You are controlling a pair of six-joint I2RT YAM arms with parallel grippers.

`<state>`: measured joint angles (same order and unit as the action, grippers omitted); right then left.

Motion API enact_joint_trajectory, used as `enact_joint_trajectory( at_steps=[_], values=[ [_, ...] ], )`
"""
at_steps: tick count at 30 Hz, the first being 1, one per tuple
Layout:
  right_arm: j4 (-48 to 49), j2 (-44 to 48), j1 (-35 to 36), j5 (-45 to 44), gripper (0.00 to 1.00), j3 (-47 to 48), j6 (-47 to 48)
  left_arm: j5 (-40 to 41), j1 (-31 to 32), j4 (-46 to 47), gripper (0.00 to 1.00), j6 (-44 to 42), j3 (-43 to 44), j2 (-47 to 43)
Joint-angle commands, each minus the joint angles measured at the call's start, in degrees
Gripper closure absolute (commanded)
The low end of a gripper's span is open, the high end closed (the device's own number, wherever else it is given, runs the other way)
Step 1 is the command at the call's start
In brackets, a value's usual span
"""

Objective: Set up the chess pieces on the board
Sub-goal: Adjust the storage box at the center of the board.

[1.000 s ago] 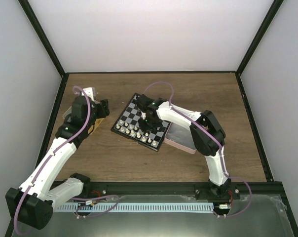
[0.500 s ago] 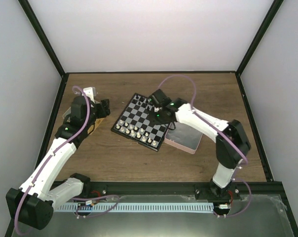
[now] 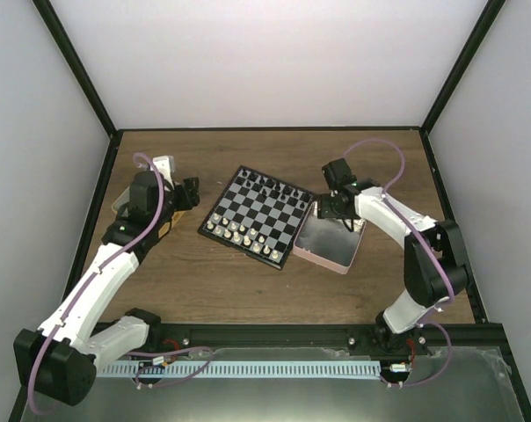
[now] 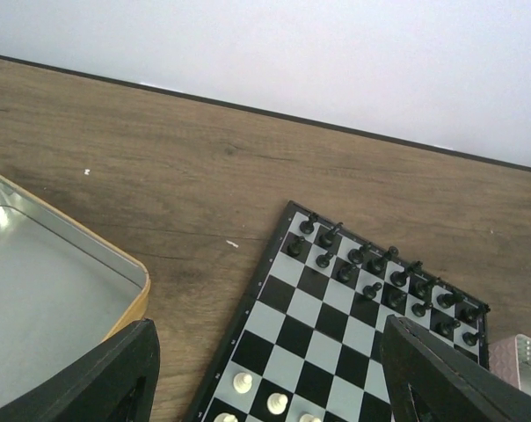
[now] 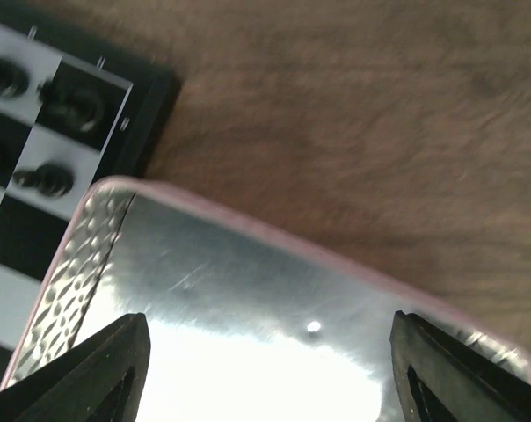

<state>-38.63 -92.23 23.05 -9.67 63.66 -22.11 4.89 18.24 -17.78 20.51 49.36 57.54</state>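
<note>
The board (image 3: 257,211) lies at mid-table, turned a little. Black chess pieces (image 3: 270,186) line its far edge and cream-white ones (image 3: 237,236) its near edge. My left gripper (image 3: 188,195) hovers left of the board, open and holding nothing. Its wrist view shows the board (image 4: 327,334), black pieces (image 4: 375,272) and white pieces (image 4: 257,391) between the fingers (image 4: 107,378). My right gripper (image 3: 329,209) hangs open over the pink tray (image 3: 318,262), just right of the board. In its wrist view the gripper (image 5: 270,352) holds nothing.
The pink tray's rim (image 5: 274,236) encloses a shiny metal floor with one small bright speck (image 5: 313,327). A board corner (image 5: 147,88) with black pieces (image 5: 46,180) adjoins it. The yellow-sided tin (image 4: 46,290) sits under my left arm. Black frame rails border the table.
My right arm has drawn back from over the board to the right, above the pink tray, and its jaws have opened. The left arm has stayed put.
</note>
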Motion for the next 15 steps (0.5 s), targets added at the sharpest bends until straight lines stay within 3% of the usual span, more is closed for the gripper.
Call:
enact_joint_trajectory(
  at_steps=[1, 7, 15],
  values=[
    [5.2, -0.6, -2.9, -2.8, 0.23, 2.2, 7.7, -1.3, -0.4, 2.4, 0.29, -0.7, -0.2, 1.1],
    [5.2, -5.6, -3.7, 1.0, 0.26, 4.1, 15.8, -2.0, -0.4, 2.7, 0.29, -0.5, -0.7, 1.4],
    [3.4, -10.0, -5.5, 1.3, 0.44, 6.4, 18.3, -2.6, -0.3, 2.6, 0.29, -0.3, -0.7, 1.4]
  ],
)
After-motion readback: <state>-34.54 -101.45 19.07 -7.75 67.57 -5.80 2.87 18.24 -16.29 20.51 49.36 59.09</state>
